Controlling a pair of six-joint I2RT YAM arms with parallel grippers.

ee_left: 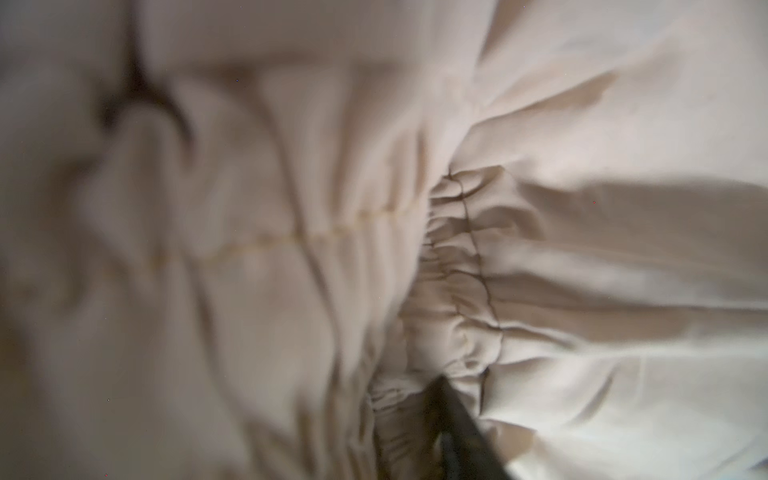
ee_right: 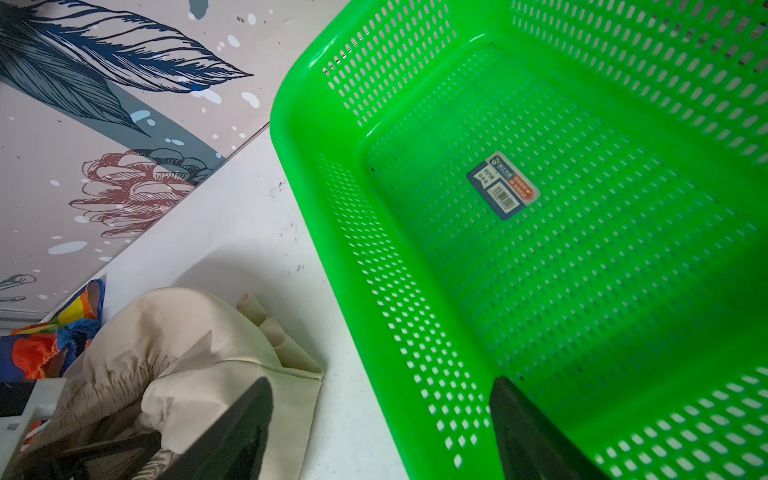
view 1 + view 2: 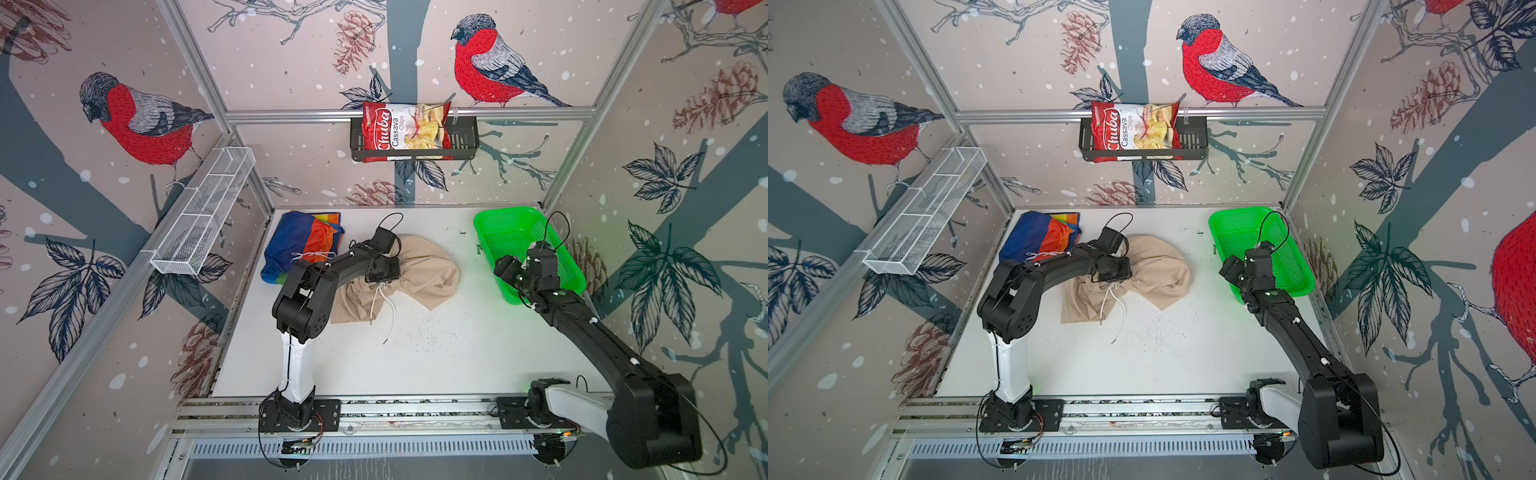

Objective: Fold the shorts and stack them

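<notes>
Rainbow shorts [image 3: 299, 245] at 11 o'clock look roughly folded to us. Beige shorts [image 3: 419, 266] lie mid-table, crumpled, unstacked. Left gripper [image 3: 382, 270] is buried in them, so we can't tell its grip. Right gripper [image 2: 382, 386] is spread and empty.

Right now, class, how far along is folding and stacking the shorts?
Done, apparently: the striped shorts lie folded at the back left. In hand: the left gripper reaches into the crumpled beige shorts at their waistband; the right gripper hangs open at the basket's rim. Left: folding the beige pair, then stacking.
</notes>
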